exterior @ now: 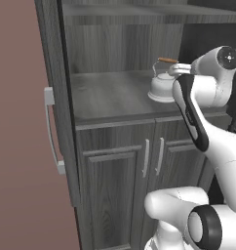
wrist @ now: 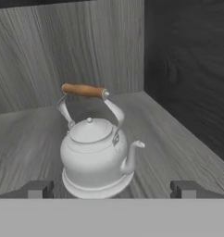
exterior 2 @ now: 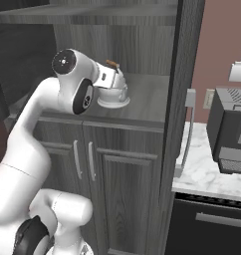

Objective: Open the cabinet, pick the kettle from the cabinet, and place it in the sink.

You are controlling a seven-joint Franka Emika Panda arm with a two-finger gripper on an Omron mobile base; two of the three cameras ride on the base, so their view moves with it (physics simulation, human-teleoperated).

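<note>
- The cabinet is seen open; its dark grey wood-grain interior is exposed, with a shelf floor and a further shelf above.
- One tall door is swung out at the left of the left base view, edge-on, with its long silver bar handle on the outer face. In the right base view the other door is seen edge-on at the right, also carrying a bar handle.
- The kettle is found inside the cabinet, upright on the shelf floor. It is the sole item noted on that shelf.
- The kettle's spout is turned toward the right of the hand view; the lid knob sits on top, and the arched wire handle is raised, with the brown wooden bar uppermost.
- The kettle stands right of centre, about midway between the front and back of the compartment, near the dark side wall but apart from it.
- The gripper is held level with the kettle, just in front of it. Its fingers are spread wide, one fingertip at each side of the kettle's base; nothing is pinched between them. Contact with the kettle cannot be made out.
- Below the shelf, shorter panelled doors with small silver handles are seen shut.
- A white marble surface lies to the right of the cabinet, with a dark appliance on it.
</note>
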